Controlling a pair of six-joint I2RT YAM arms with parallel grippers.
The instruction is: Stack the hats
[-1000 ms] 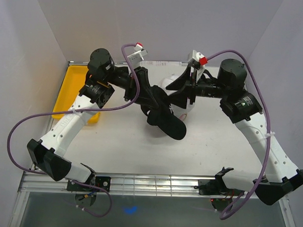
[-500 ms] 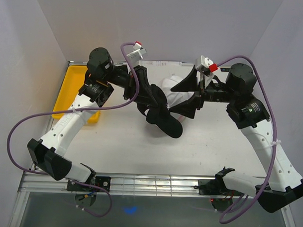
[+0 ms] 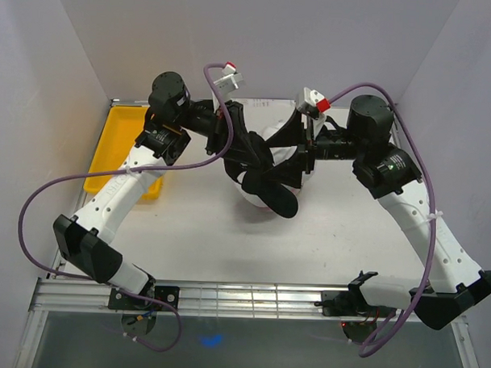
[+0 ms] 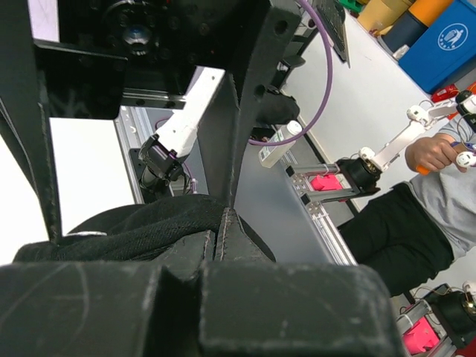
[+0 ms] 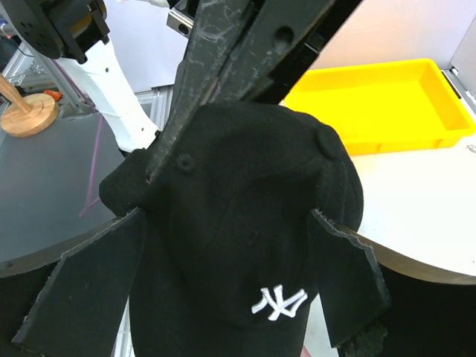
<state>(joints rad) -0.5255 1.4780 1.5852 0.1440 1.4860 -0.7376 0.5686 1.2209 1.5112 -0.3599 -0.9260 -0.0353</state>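
Left gripper [image 4: 223,217] is clenched on the edge fabric of the black cap [image 5: 245,186]. Right gripper [image 5: 223,253] is spread wide, one finger on each side of the crown, grasping nothing. The black cap sits over a white cap [image 3: 270,136] at mid-table [image 3: 349,228]. A yellow tray [image 5: 387,97] lies beyond.

A black cap [image 5: 245,245] is hanging at centre frame, its white stitched logo [image 5: 277,303] facing the lens; the right gripper [image 5: 227,217] is standing with jaws spread wide, one finger flanking each side of the crown; the left gripper [image 5: 167,160] is reaching down from the top, pinching the cap's fabric at upper left; a yellow tray [image 5: 372,104] is sitting on the white table [image 5: 424,208] behind; a white arm segment [image 5: 111,82] is showing at left.
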